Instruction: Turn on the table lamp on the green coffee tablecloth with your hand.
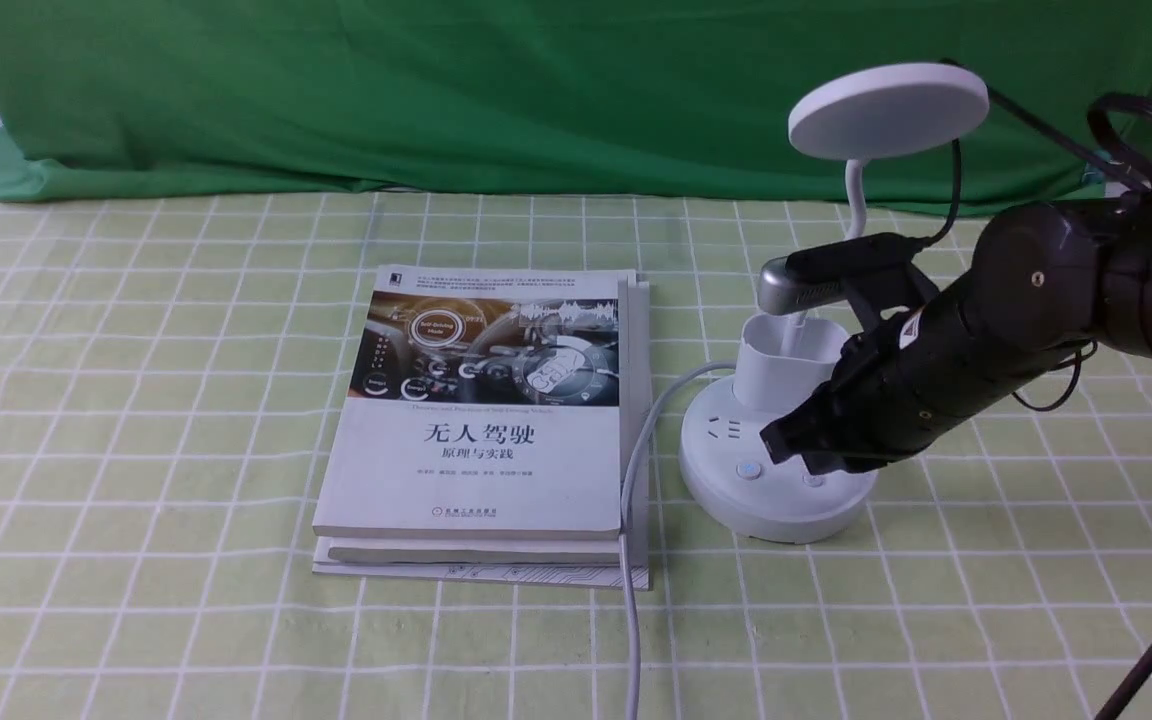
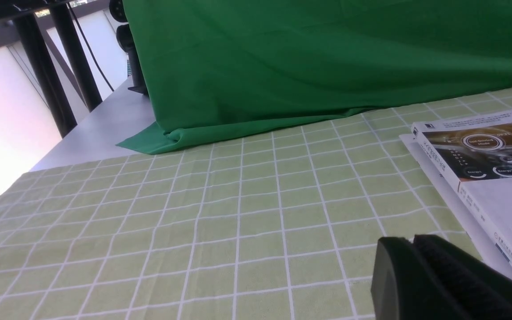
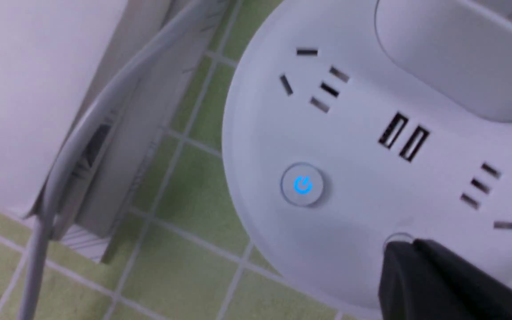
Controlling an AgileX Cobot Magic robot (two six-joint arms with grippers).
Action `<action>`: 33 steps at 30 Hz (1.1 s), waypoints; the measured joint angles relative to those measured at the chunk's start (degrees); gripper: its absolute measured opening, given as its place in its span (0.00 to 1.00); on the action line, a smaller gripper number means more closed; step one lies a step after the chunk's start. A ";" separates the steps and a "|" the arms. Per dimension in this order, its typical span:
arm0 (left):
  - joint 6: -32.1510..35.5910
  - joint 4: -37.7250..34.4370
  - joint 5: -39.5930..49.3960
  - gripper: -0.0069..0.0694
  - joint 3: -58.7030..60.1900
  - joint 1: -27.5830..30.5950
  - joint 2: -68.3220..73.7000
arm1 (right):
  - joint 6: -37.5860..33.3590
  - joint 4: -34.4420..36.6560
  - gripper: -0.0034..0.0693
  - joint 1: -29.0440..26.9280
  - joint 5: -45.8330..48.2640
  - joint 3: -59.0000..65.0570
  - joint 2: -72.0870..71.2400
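Right wrist view. A: Where is the table lamp [image 3: 354, 146] sitting?
B: On the green coffee tablecloth [image 3: 185, 213], its base lying under the tip of the right gripper [image 3: 398, 255]. The fingers are pressing together, holding nothing, partly covering the second button [image 3: 394, 240], with the blue-lit button [image 3: 302, 184] glowing just beside.

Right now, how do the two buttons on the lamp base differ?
The power button glows blue with a power symbol and sits uncovered; the second button shows no glow and is mostly hidden under the right gripper. Both are round, on the white base of the table lamp.
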 joint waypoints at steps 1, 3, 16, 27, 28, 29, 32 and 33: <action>0.00 0.00 0.00 0.12 0.00 0.00 0.00 | 0.00 0.00 0.08 0.00 -0.08 -0.40 0.79; 0.00 0.00 0.00 0.12 0.00 0.00 0.00 | 0.00 0.00 0.08 0.00 -0.28 -0.64 1.35; 0.00 0.00 0.00 0.12 0.00 0.00 0.00 | 0.00 -0.68 0.08 0.00 -3.75 -1.91 5.16; 0.00 0.00 0.00 0.12 0.00 0.00 0.00 | 0.05 -0.86 0.08 0.00 -0.44 -0.68 -3.84; 0.00 0.00 0.00 0.12 0.00 0.00 0.00 | 0.11 -0.86 0.08 0.00 0.17 -0.12 -4.54; 0.00 0.00 0.00 0.12 0.00 0.00 0.00 | 0.16 -0.86 0.08 0.00 0.45 0.70 -5.25; 0.00 0.00 0.00 0.12 0.00 0.00 0.00 | 0.43 -0.86 0.08 0.00 1.00 3.84 -7.67; 0.00 0.00 0.00 0.12 0.00 0.00 0.00 | 0.70 -0.86 0.08 0.00 1.14 5.20 -8.80</action>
